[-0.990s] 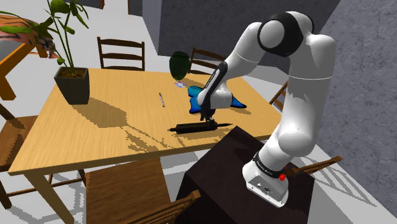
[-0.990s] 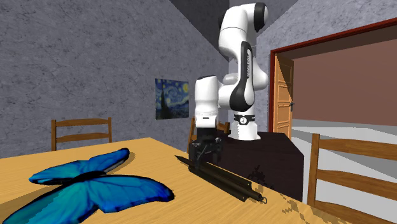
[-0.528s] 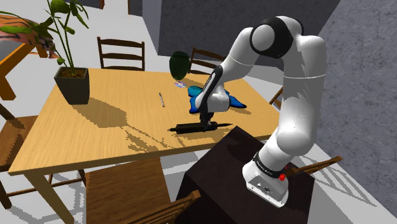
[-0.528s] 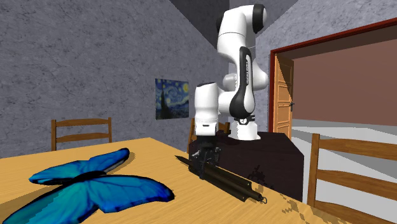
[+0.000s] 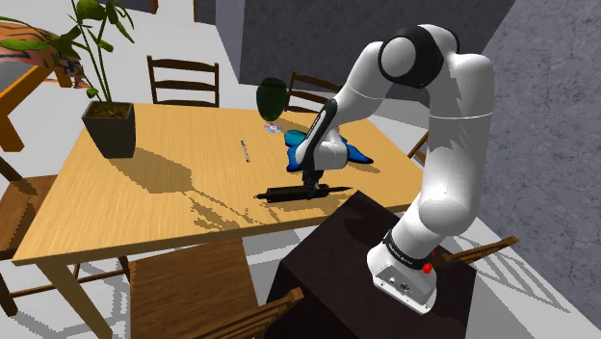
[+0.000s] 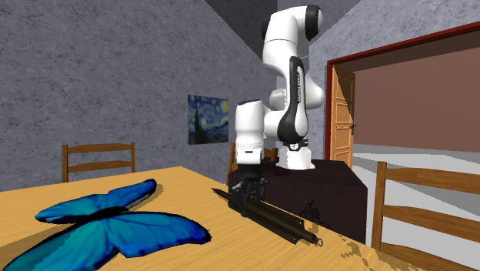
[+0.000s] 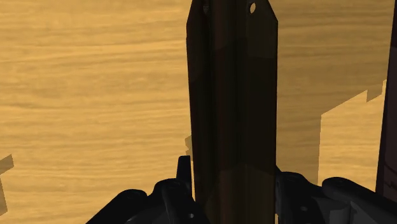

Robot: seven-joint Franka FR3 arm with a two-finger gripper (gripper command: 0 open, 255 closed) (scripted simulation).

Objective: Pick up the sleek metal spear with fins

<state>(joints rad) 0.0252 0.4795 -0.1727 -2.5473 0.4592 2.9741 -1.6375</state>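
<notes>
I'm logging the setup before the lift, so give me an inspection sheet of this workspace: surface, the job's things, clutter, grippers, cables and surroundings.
Surface: wooden table, dappled with shadow.
Job's things: dark spear lying flat near the table edge by the stand.
Clutter: blue butterfly, potted plant, small pen-like item, dark green round object.
Grippers: the gripper sits over the spear, fingers clasping its shaft on both sides; not yet lifted.
Cables: nothing seen.
Surroundings: wooden chairs, grey walls, a starry-night picture, an open door.
</notes>
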